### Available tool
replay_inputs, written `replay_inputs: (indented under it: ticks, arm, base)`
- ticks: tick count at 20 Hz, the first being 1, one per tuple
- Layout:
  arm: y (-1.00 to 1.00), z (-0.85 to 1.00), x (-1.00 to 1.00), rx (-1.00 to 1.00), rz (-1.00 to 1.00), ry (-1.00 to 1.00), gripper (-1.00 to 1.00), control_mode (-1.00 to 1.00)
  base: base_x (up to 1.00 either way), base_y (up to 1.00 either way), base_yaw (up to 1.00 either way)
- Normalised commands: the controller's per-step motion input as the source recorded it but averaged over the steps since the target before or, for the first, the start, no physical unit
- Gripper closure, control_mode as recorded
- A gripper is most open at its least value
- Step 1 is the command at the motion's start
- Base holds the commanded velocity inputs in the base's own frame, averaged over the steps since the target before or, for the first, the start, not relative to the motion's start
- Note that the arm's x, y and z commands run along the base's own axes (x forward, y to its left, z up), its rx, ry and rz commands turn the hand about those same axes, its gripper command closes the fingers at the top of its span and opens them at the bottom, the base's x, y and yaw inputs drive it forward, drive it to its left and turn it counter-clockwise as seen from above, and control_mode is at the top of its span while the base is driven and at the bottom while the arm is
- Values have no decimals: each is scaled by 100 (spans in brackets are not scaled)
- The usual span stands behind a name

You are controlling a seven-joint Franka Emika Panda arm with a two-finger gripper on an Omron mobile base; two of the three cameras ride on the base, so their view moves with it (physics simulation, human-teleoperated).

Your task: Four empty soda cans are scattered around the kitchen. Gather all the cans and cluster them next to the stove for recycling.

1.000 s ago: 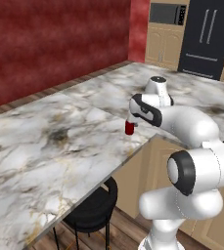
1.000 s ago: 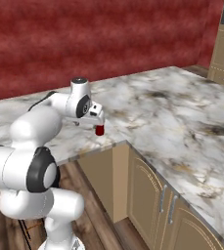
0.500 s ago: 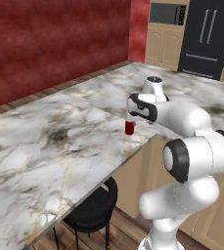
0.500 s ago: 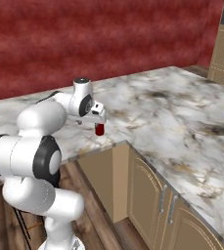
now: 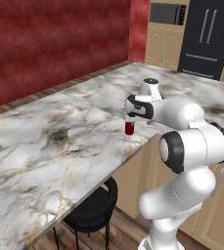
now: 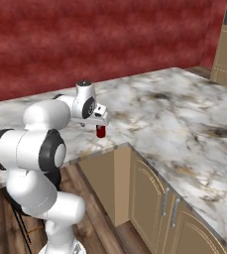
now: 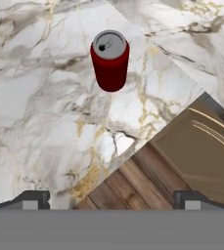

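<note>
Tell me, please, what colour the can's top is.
Silver, above a red body; the soda can shows best in the hand view.

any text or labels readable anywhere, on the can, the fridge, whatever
None readable.
The red soda can standing on the marble counter has a plain red side and a bare silver top.
The microwave and black fridge show no lettering at this size.
</note>
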Motion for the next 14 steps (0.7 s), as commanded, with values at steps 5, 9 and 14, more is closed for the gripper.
replay_inputs:
  ticks: [5, 9, 14]
  arm:
    - [0, -12, 17, 0, 0, 0, -100, -100]
    - [0, -10, 15, 0, 0, 0, -100, -100]
    - [0, -7, 25, 0, 0, 0, -100, -100]
  base:
    - [0, 0, 0]
    - [0, 0, 0]
    - [0, 0, 0]
